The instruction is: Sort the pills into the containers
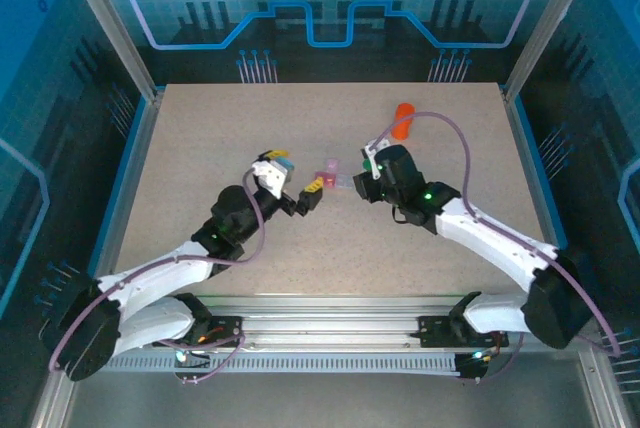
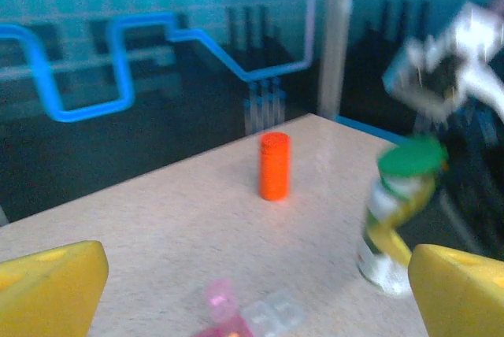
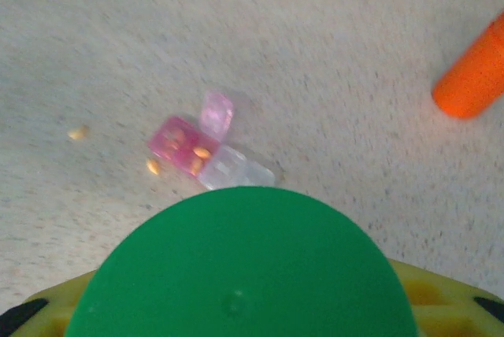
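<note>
The containers are a small pill box (image 3: 213,156) lying mid-table, with a pink compartment (image 3: 177,144) whose lid is up and a colourless one (image 3: 235,172). Several orange pills (image 3: 201,152) lie in the pink part. Two loose pills (image 3: 77,132) (image 3: 153,167) rest on the table to its left. My left gripper (image 1: 311,191) hovers just left of the box (image 1: 330,174), its yellow fingers (image 2: 49,286) wide open and empty. My right gripper (image 1: 372,172) is shut on a green-capped bottle (image 3: 244,266), held upright just right of the box (image 2: 256,317).
An orange cylinder bottle (image 1: 402,120) stands upright behind the right gripper, also seen in the left wrist view as the orange bottle (image 2: 275,165). The green-capped bottle (image 2: 398,211) looks blurred there. The metal frame posts and blue walls (image 1: 320,8) bound the speckled tabletop (image 1: 200,138).
</note>
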`<action>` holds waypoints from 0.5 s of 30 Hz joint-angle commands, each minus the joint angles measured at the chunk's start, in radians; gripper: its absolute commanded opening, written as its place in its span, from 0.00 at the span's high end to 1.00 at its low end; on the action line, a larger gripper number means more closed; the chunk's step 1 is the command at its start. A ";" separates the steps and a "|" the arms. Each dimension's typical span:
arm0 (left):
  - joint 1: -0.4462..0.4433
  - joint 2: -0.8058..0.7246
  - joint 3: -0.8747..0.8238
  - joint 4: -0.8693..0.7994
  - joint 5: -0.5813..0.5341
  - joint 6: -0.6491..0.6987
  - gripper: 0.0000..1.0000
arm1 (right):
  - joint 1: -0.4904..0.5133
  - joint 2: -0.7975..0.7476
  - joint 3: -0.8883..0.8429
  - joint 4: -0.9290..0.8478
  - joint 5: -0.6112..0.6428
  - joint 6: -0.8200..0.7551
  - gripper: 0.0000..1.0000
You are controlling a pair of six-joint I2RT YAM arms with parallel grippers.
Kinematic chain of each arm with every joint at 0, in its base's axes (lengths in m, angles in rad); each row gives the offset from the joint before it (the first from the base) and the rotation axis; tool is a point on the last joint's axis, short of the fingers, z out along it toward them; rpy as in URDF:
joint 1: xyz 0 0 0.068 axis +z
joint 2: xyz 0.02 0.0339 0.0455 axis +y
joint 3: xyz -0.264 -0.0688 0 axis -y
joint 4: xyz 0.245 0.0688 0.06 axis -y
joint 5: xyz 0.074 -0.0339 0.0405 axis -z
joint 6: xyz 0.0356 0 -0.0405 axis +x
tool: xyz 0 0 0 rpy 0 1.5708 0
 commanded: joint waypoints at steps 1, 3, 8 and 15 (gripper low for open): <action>0.001 -0.076 -0.008 -0.071 -0.167 -0.051 0.01 | -0.009 0.057 -0.024 0.092 0.078 0.066 0.90; 0.007 -0.106 -0.020 -0.095 -0.168 -0.068 0.01 | -0.018 0.092 -0.028 0.121 0.092 0.073 0.90; 0.039 -0.134 -0.039 -0.124 -0.173 -0.127 0.01 | -0.075 0.164 -0.014 0.189 0.100 0.069 0.90; 0.080 -0.133 -0.036 -0.164 -0.105 -0.214 0.01 | -0.154 0.303 0.060 0.247 0.133 0.091 0.90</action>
